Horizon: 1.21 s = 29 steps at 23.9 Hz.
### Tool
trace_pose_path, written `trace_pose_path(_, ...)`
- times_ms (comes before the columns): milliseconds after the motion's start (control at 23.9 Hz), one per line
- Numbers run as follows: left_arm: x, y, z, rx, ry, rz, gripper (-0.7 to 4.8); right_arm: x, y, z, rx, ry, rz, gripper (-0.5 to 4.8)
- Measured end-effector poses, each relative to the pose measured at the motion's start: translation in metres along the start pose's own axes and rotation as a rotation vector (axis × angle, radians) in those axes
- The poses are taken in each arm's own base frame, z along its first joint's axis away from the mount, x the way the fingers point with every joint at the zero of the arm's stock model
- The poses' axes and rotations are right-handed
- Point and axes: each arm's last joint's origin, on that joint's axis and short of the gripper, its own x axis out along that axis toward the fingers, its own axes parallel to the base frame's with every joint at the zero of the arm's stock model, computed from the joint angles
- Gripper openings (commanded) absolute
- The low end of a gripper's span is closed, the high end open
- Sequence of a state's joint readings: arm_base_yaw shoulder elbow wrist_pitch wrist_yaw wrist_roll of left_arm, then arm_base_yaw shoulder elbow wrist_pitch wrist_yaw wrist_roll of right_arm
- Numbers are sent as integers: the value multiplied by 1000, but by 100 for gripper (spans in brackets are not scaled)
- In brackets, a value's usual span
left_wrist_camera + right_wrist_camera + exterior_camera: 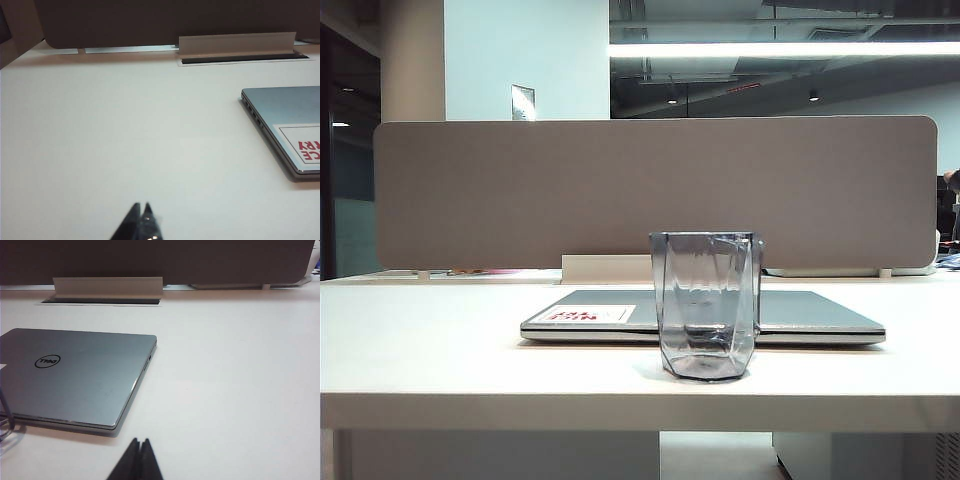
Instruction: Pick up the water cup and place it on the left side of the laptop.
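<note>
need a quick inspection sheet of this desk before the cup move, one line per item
surface: white table, flat, bare to the left of the laptop
job's things: transparent smoky grey-blue faceted water cup stands upright near the front edge, in front of the closed slim silver-grey laptop, which carries a white-and-red sticker at its left corner
clutter: nothing seen
grippers: left pincer shut, empty, low over bare table left of the laptop; right pincer shut, empty, near the laptop's right front corner
cables: nothing seen; a white cable-slot flap sits behind the laptop
surroundings: grey-brown fabric divider panel at the back, dim office beyond
</note>
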<state>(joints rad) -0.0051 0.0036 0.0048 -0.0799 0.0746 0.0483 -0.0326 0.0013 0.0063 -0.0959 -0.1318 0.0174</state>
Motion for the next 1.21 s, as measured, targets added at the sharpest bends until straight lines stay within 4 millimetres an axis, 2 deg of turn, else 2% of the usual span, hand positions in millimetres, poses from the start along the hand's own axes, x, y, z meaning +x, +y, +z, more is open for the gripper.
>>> trace_pose_path(711, 0, 0, 0, 0, -1, 0, -6, 0, 0, 1, 8, -11, 4, -6)
trace_pose_path(1045, 0, 0, 0, 0, -1, 0, -6, 0, 3, 0, 39, 1, 107, -6)
trace_pose_path(1212, 0, 0, 0, 0, -2, -14, -6, -1, 4, 7, 100, -34, 118, -5)
